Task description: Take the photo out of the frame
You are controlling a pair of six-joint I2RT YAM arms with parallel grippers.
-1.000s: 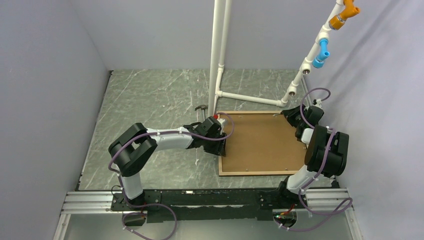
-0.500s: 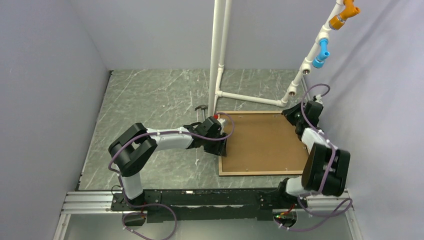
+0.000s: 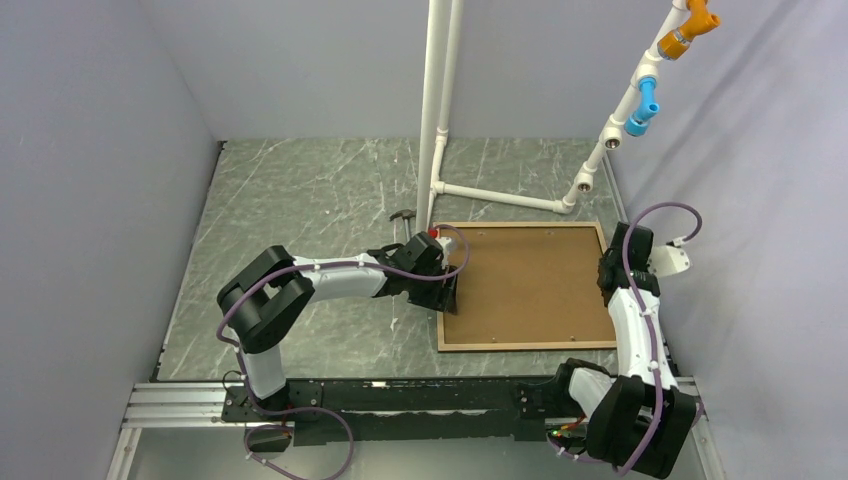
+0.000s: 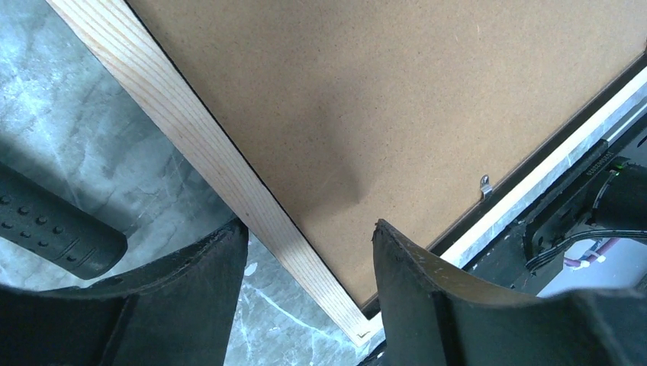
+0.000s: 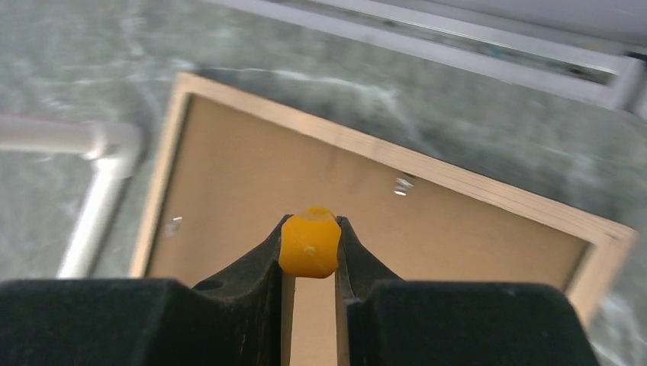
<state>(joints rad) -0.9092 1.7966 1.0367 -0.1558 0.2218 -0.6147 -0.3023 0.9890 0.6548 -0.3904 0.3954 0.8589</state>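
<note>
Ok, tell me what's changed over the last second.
The right hand swung back from the frame's far right corner to its right edge, shut on a small orange piece. The left hand stayed astride the left edge; the frame didn't move.

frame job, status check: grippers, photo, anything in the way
Left gripper open, astride the frame at its left rail. Right gripper shut on a small orange piece. Photo in frame, brown back up. Hammer beside left rail, apart.

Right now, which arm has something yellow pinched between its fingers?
The right gripper: its fingers are closed on a small yellow-orange lump. The left gripper has its fingers apart, straddling the wooden rim of the frame.
</note>
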